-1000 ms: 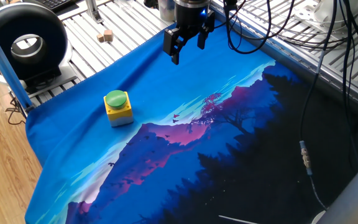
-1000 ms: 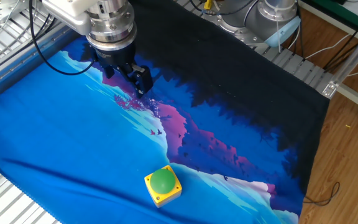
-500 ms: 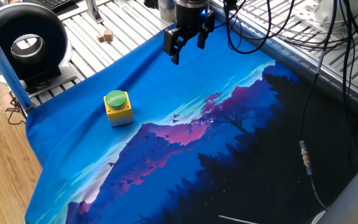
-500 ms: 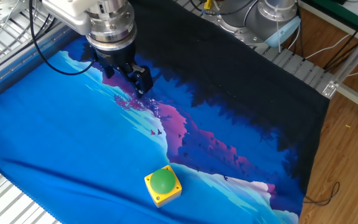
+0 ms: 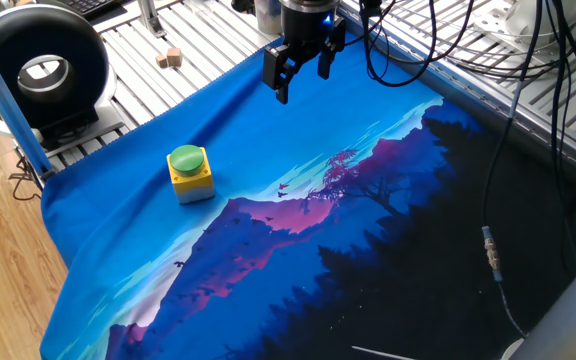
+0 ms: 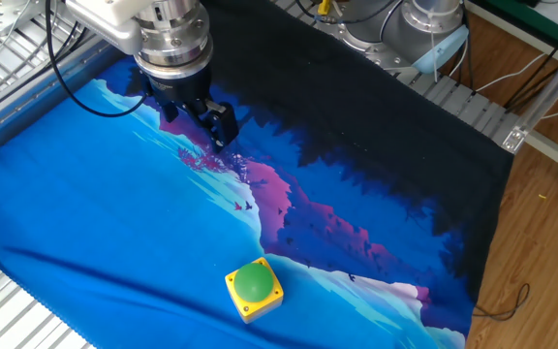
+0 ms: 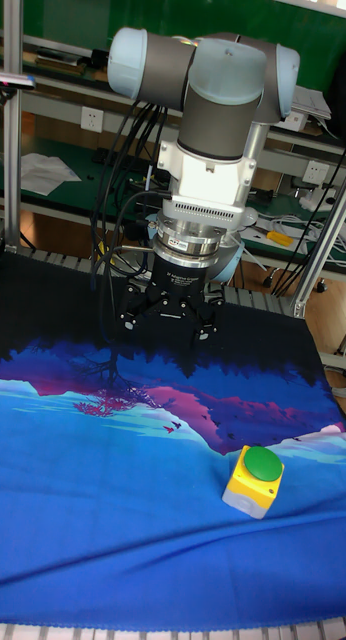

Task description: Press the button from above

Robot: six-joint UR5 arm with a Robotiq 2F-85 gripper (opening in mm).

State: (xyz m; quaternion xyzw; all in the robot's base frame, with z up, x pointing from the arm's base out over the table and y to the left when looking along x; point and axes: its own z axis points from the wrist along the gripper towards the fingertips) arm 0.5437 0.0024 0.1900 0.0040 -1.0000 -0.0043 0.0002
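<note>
In one fixed view the button (image 5: pixel 188 160) stands on the left part of the blue printed cloth (image 5: pixel 118 230), with its green dome up on the yellow box. The gripper (image 5: pixel 301 78) hangs well apart from it, at about two o'clock, over the far edge of the cloth. A clear gap shows between its two fingers, and nothing is between them.

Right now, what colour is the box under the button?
The box is yellow, clearest in the tall fixed view.
</note>
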